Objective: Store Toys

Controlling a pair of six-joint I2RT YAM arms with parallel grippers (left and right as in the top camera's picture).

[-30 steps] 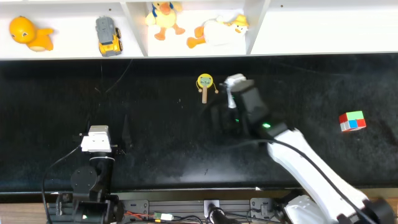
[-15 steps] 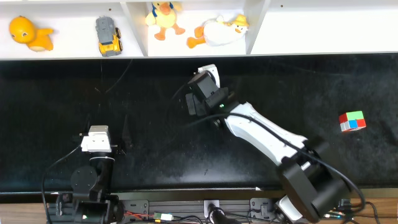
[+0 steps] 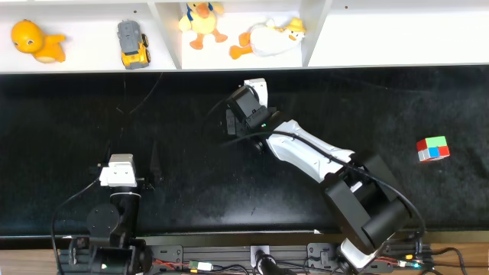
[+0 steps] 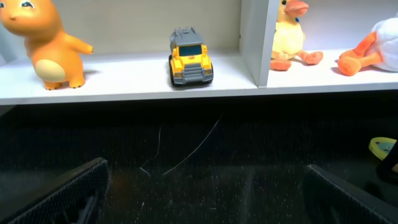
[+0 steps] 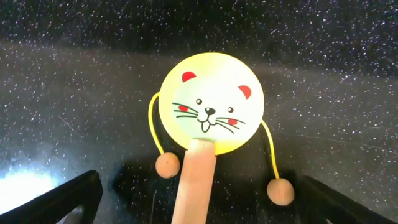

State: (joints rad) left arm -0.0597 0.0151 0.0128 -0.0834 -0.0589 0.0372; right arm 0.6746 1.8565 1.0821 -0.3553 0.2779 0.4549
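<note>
**Right gripper** (image 5: pixel 200 180): the jaws are spread wide and nothing is held. The drum (image 5: pixel 211 112) is seen lying flat on the table (image 5: pixel 74 74), centred between the two fingers (image 5: pixel 56 199) and a little ahead of their tips, apart from both. Its cat face is turned upward, and its handle (image 5: pixel 194 183) is directed back along the midline of the jaws. One bead (image 5: pixel 166 165) is placed just beside the handle. The other bead (image 5: pixel 281 191) lies farther out, toward the opposite finger but not touching it.

**Left gripper** (image 4: pixel 205 165): the jaws are likewise held wide apart, with nothing gripped. The shelf (image 4: pixel 124 81) is faced beyond them. The truck (image 4: pixel 189 56) is set almost straight ahead of the jaws, and the orange toy (image 4: pixel 46 43) shares its compartment. The duck (image 4: pixel 292 34) and goose (image 4: pixel 379 50) are placed past the divider, in the compartment that stands beyond the right gripper's jaws.

**Farther off:** the cube (image 3: pixel 432 148) is seen resting on the table, well apart from both pairs of jaws, on the right arm's side.
</note>
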